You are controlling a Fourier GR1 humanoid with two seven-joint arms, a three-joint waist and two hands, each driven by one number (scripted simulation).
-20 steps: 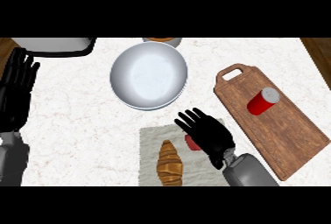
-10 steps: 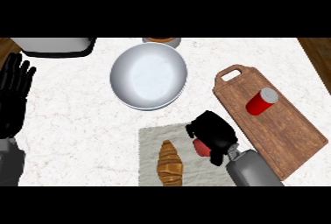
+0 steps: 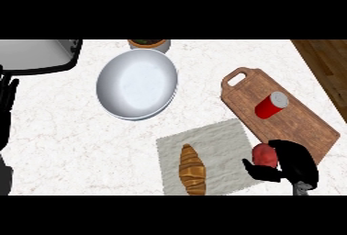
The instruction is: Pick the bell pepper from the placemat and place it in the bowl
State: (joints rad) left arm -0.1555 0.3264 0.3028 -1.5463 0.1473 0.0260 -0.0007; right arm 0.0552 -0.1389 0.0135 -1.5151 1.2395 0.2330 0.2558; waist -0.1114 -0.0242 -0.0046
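Observation:
A red bell pepper shows at the right edge of the grey placemat. My right hand is curled round it from the right, with the thumb below it. The hand hides part of the pepper, and I cannot tell whether it still rests on the mat. A large white bowl sits on the counter at the upper middle, well to the left of the hand. My left hand rests at the far left edge, fingers up and straight.
A croissant lies on the placemat's left half. A wooden cutting board with a red can stands right of the mat. A grey appliance sits at the back left, a small pot behind the bowl.
The view has shifted, so the scene sits further left. My right hand went from spread open over the pepper to curled round it, and now sits lower right.

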